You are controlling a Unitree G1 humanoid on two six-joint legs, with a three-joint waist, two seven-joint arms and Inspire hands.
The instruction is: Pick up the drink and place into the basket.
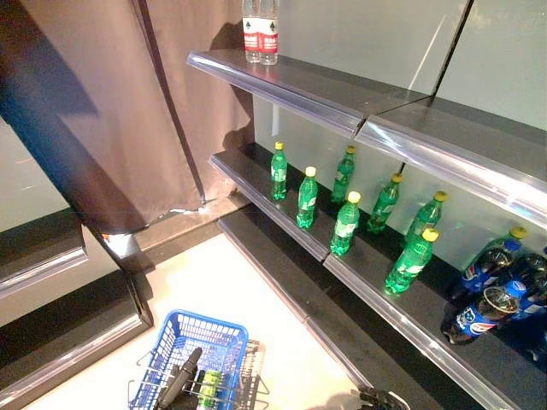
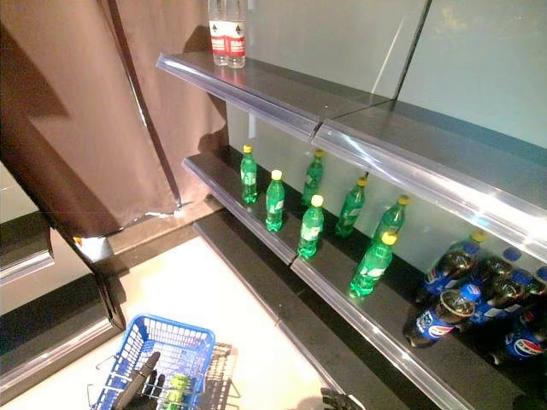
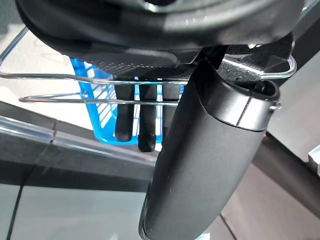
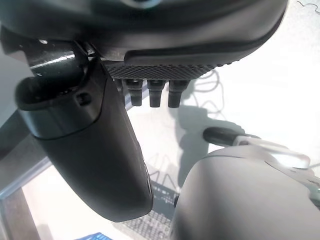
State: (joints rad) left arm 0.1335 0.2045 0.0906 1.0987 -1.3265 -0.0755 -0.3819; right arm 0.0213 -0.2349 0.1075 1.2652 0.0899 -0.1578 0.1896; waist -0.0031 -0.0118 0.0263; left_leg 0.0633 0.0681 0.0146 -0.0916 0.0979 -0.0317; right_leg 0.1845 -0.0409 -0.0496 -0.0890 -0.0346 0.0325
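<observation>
A blue basket [image 1: 205, 323] with wire handles [image 3: 75, 77] hangs low at the front left over the pale floor. A green bottle [image 1: 209, 384] lies inside it. My left hand [image 1: 179, 380] grips the handles, and the left wrist view shows its fingers [image 3: 145, 120] curled down behind the wires. Several green drink bottles [image 1: 345, 224] with yellow caps stand on the middle shelf. My right hand [image 1: 380, 398] shows only at the bottom edge, well below that shelf. In its wrist view the fingers [image 4: 150, 95] are straight and hold nothing.
Blue-capped cola bottles [image 1: 483, 312] stand at the right end of the middle shelf [image 1: 282, 218]. Clear water bottles [image 1: 260, 32] stand on the top shelf [image 1: 282, 85]. A brown curtain [image 1: 111, 111] hangs at the left. A dark low shelf [image 1: 60, 342] sits at the lower left.
</observation>
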